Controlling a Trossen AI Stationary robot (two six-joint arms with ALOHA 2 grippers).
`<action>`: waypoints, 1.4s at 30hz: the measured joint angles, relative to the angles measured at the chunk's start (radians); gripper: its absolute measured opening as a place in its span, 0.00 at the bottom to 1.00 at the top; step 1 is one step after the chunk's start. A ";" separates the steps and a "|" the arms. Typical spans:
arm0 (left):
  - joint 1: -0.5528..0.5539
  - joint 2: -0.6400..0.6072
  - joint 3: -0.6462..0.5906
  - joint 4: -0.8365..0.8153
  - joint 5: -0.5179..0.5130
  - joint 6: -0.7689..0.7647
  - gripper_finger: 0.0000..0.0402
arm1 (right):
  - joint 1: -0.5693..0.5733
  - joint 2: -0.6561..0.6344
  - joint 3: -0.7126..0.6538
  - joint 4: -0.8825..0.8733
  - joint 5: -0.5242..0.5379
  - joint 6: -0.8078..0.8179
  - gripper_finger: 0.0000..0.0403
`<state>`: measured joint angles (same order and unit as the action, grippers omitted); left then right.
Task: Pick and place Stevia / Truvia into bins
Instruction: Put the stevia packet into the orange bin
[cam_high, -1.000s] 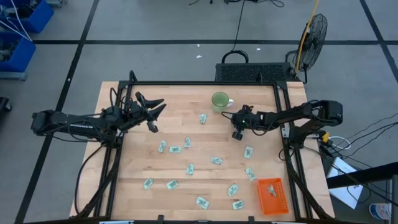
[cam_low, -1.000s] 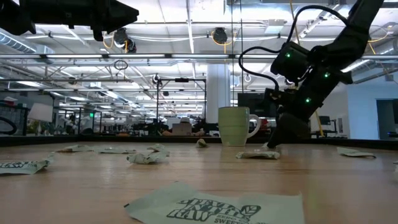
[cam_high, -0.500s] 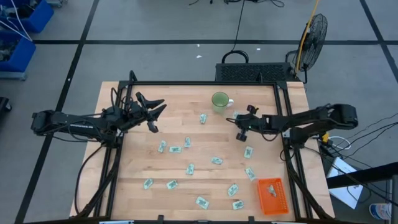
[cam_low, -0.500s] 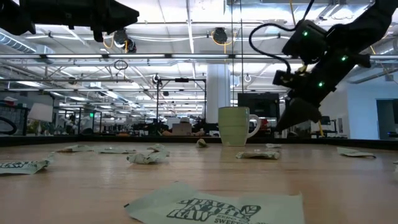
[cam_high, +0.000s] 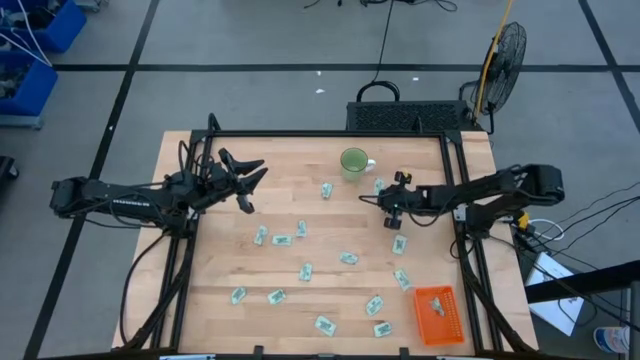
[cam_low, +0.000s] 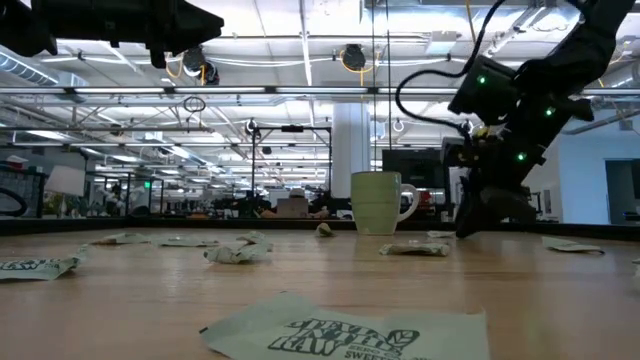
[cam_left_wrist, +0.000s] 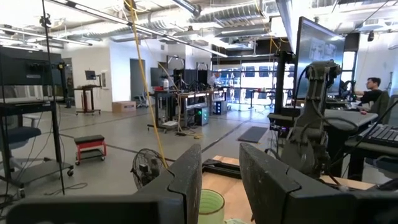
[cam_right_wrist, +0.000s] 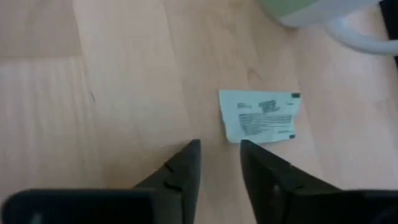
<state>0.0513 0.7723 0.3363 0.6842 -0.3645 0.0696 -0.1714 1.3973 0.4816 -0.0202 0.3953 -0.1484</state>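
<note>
Several pale green and white Stevia sachets (cam_high: 306, 271) lie flat and scattered on the wooden table. One sachet (cam_right_wrist: 260, 116) lies on the wood just ahead of my right gripper (cam_right_wrist: 219, 158), beside the green mug (cam_high: 353, 162). That gripper (cam_high: 380, 198) hovers low over the table with its fingers open, pointing slantwise down, and nothing is between them. The orange bin (cam_high: 437, 313) rests at the near right corner. My left gripper (cam_high: 250, 175) waits open above the table's far left, holding nothing.
The mug (cam_low: 380, 202) stands near the far edge, close to my right gripper (cam_low: 490, 222). More sachets (cam_high: 397, 243) lie between that gripper and the bin. A black frame (cam_high: 330, 133) borders the table. A crumpled sachet (cam_low: 236, 253) lies mid-table.
My right gripper, whose tip was down on the table a second ago, has lifted off the wood and drawn back a little, away from the mug. The sachets have stayed where they were.
</note>
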 joint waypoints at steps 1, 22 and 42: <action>0.000 0.000 0.000 0.000 0.000 0.000 0.28 | -0.003 0.011 0.001 0.011 0.005 -0.014 0.32; 0.000 0.000 0.000 -0.027 0.000 -0.004 0.28 | -0.075 0.096 0.003 0.045 0.011 0.052 0.37; 0.000 0.000 0.000 -0.121 0.000 -0.132 0.28 | -0.092 0.106 -0.044 0.013 0.025 0.485 0.29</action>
<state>0.0509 0.7723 0.3363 0.5629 -0.3649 -0.0620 -0.2636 1.5028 0.4373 -0.0075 0.4204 0.3369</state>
